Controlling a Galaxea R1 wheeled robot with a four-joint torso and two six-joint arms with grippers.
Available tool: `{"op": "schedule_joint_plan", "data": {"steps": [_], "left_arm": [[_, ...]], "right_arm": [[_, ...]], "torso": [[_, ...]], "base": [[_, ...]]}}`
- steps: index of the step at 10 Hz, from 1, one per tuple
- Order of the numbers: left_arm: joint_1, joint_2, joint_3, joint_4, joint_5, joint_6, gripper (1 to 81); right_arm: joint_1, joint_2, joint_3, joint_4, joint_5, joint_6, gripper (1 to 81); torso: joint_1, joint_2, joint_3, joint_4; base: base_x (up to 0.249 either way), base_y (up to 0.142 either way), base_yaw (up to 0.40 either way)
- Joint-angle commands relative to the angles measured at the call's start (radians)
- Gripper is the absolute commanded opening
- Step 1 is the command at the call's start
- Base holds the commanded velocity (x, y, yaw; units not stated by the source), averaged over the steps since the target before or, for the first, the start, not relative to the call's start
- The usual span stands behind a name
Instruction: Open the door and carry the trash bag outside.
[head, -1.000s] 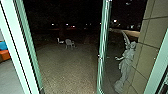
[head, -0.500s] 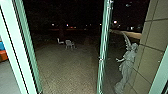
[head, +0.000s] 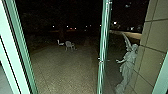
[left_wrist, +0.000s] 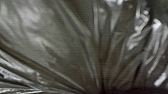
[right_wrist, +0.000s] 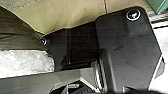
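In the head view, the glass door stands open, its green frame upright at centre right, with the paved yard beyond. The trash bag is large, dark and shiny in the left wrist view. Its folds draw together tightly at my left gripper, which is shut on it; the bag hides most of the grip. In the right wrist view, dark bag plastic shows beside the robot's own plate, above a pale crinkled surface.
A green door frame rises at the left, another frame at the right. Outside stand a winged statue beside a tiled wall and, farther off, a pale chair on the paving.
The head camera has shifted slightly: the left frame sits farther left in the picture, and the blue and orange furniture past it has slipped from sight.
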Motion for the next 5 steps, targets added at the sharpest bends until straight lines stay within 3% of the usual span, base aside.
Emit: {"op": "schedule_joint_plan", "data": {"steps": [1, 5], "left_arm": [[-0.068, -0.004, -0.001, 0.002, 0.058, 0.001, 1.0], [-0.068, -0.004, -0.001, 0.002, 0.058, 0.001, 1.0]], "right_arm": [[0.051, 0.015, 0.0, 0.004, -0.042, -0.003, 81.1], [0.053, 0.016, -0.004, 0.004, -0.042, -0.005, 81.1]], "torso": [[0.0, 0.0, 0.0, 0.0], [0.0, 0.0, 0.0, 0.0]], "base": [[0.089, 0.0, 0.0], [0.089, 0.0, 0.0]]}}
